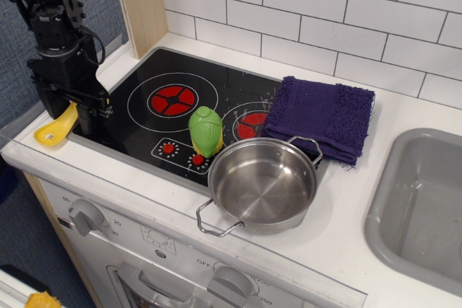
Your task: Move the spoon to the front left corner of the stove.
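Note:
The black stove [137, 131] with two red burner circles lies in the white counter. My gripper [73, 113] hangs at the stove's front left corner, just past its left edge. It is shut on the handle of the yellow spoon [53, 132]. The spoon's bowl points down and to the left, over the white counter strip beside the stove. I cannot tell whether the bowl touches the counter.
A green ribbed toy vegetable [206, 131] stands by the stove's red knobs. A steel pot [261, 182] sits at the stove's front right, with a purple towel [321, 117] behind it. A grey sink [422, 207] is at the right and a wooden post [141, 5] at the back left.

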Robot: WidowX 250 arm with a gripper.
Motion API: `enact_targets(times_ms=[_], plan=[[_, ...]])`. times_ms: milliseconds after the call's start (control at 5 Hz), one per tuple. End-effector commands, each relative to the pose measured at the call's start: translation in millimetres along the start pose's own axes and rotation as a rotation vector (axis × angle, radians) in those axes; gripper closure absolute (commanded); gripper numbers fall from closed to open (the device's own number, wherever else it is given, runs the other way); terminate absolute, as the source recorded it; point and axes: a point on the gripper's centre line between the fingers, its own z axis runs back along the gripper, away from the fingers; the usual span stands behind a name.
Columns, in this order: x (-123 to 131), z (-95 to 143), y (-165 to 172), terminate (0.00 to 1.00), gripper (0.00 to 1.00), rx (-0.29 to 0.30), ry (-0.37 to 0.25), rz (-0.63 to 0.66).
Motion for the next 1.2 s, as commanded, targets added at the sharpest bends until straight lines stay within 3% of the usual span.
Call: enact_targets(times_ms=[0, 800, 1000], plan=[[-7.3, 43.0, -6.7, 0.00, 0.00, 0.033, -0.037, 0.025], [-1.5, 41.7, -16.5, 0.00, 0.00, 0.057, -0.016, 0.014], [-1.5, 41.7, -16.5, 1.00, 0.00, 0.057, -0.016, 0.014]])
